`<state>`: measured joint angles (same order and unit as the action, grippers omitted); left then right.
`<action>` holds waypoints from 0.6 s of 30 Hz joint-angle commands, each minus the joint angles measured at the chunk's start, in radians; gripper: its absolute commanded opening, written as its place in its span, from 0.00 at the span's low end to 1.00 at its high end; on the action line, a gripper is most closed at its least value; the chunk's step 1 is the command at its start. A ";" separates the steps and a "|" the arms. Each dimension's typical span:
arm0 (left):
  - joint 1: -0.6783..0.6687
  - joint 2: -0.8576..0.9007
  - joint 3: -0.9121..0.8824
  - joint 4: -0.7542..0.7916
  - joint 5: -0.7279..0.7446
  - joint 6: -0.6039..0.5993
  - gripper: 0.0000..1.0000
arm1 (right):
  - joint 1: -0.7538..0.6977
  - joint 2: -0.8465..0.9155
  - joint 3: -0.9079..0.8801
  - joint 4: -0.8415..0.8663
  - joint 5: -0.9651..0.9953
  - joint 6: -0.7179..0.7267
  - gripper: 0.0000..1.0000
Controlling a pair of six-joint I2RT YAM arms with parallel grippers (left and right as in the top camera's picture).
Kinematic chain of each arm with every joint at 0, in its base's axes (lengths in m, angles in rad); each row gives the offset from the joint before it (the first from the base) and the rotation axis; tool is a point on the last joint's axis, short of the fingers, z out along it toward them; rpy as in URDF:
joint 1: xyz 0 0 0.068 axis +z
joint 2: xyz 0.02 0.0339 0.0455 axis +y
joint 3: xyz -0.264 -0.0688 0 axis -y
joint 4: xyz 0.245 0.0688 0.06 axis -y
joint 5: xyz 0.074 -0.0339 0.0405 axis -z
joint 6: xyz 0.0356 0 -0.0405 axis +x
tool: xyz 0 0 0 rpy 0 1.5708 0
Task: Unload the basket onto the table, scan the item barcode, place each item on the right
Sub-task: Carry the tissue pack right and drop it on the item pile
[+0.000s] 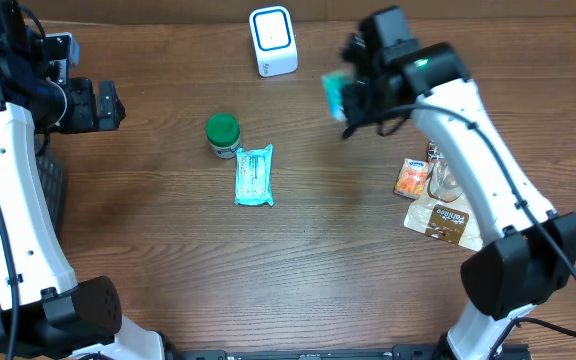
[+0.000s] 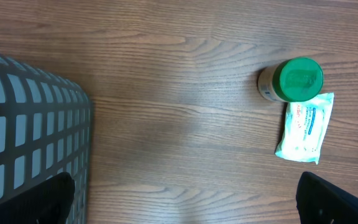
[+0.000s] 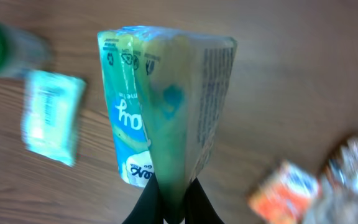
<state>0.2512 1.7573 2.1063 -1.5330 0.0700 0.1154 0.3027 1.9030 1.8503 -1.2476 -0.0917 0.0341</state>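
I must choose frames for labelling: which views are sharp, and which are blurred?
Overhead: sharp, only the green-and-yellow packet held up is smeared. Left wrist: crisp on the green-lidded jar and wipes pack. Right wrist: the held packet is fairly clear; everything behind it, such as the orange packet, is blurred.

Mock shop checkout: scanner (image 1: 273,40), basket (image 2: 30,124), snack packets (image 1: 438,218).
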 commanded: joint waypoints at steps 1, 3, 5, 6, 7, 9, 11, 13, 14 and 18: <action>0.005 -0.001 0.004 0.001 -0.002 0.019 0.99 | -0.087 0.024 -0.083 -0.027 -0.002 0.045 0.04; 0.005 -0.001 0.004 0.001 -0.002 0.019 0.99 | -0.135 0.024 -0.138 -0.034 0.001 0.045 0.04; 0.005 -0.001 0.004 0.001 -0.002 0.019 0.99 | -0.179 0.024 -0.200 -0.037 -0.007 0.045 0.04; 0.005 -0.001 0.004 0.001 -0.002 0.020 0.99 | -0.199 0.024 -0.230 -0.036 -0.014 0.045 0.04; 0.005 -0.001 0.004 0.001 -0.002 0.019 1.00 | -0.224 0.024 -0.275 -0.026 -0.019 0.045 0.04; 0.005 -0.001 0.004 0.001 -0.002 0.019 0.99 | -0.248 0.024 -0.327 -0.010 -0.013 0.044 0.04; 0.005 -0.001 0.004 0.001 -0.002 0.019 1.00 | -0.271 0.024 -0.365 0.007 -0.011 0.045 0.04; 0.005 -0.001 0.004 0.001 -0.002 0.019 1.00 | -0.297 0.024 -0.387 0.013 -0.015 0.045 0.04; 0.005 -0.001 0.004 0.001 -0.002 0.019 1.00 | -0.306 0.024 -0.391 0.012 -0.015 0.045 0.13; 0.005 -0.001 0.004 0.001 -0.002 0.019 1.00 | -0.340 0.023 -0.389 0.003 -0.077 0.045 1.00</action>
<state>0.2512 1.7573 2.1063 -1.5333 0.0700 0.1158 -0.0124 1.9263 1.4620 -1.2442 -0.1078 0.0776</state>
